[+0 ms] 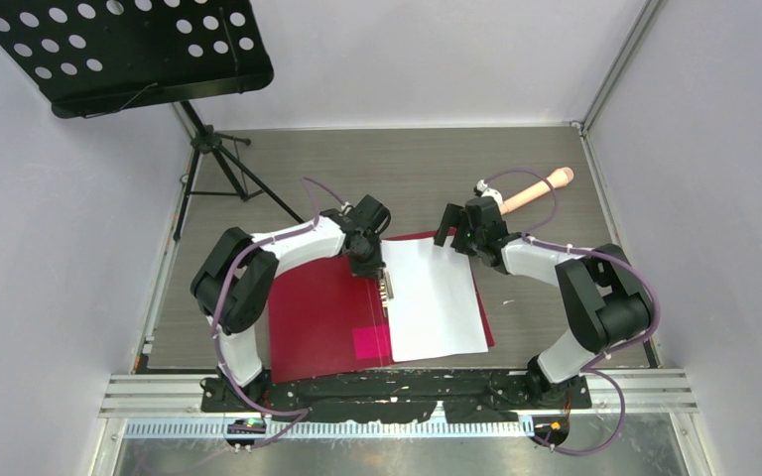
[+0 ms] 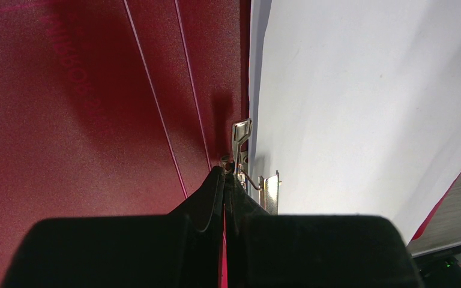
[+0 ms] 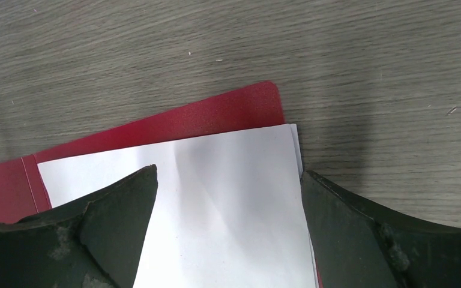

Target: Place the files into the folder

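Files lie on the right-hand half of the opened folder on the surface, slightly skewed. Their long axis runs from beneath the right end effector back toward its wrist. That end effector stands spread wide over their far edge, holding nothing. Their inner long edge runs just right of the left end effector, which is pressed fully closed with its tips at the metal spine clip. Whether it pinches the clip I cannot tell. How that edge sits against the clip is likely what matters next.
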Robot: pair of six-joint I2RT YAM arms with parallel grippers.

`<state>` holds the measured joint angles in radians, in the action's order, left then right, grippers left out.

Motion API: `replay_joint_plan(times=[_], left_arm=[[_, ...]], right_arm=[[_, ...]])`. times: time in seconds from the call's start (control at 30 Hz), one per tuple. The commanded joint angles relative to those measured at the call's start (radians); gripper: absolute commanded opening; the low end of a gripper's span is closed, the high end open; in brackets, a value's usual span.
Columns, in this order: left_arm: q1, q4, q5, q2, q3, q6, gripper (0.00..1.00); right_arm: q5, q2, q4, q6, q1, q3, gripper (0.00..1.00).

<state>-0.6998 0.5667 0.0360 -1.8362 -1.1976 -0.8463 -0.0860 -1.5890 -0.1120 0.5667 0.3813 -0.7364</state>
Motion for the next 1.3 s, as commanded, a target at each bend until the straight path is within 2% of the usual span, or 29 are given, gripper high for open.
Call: replay_joint_plan(times=[0.0,0.33,0.67,1.27], left_arm=[[0.002,0.002,0.006,-0.008,-0.040,0.021,0.00],[0.002,0.007,0.008,-0.014,-0.050,0.021,0.00],[0.002,0.011,0.002,-0.009,-0.045,0.023,0.00],[0.005,0.008,0.005,-0.015,-0.047,0.027,0.00]], right_arm=[[0.018,-0.011,-0.053,0.013,-0.001,-0.037,0.95],[0.040,-0.028,-0.056,0.015,0.007,-0.055,0.95],[-0.023,0.004,-0.034,0.006,-0.013,-0.045,0.95],[0.043,-0.074,-0.068,0.029,-0.017,-0.063,0.95]])
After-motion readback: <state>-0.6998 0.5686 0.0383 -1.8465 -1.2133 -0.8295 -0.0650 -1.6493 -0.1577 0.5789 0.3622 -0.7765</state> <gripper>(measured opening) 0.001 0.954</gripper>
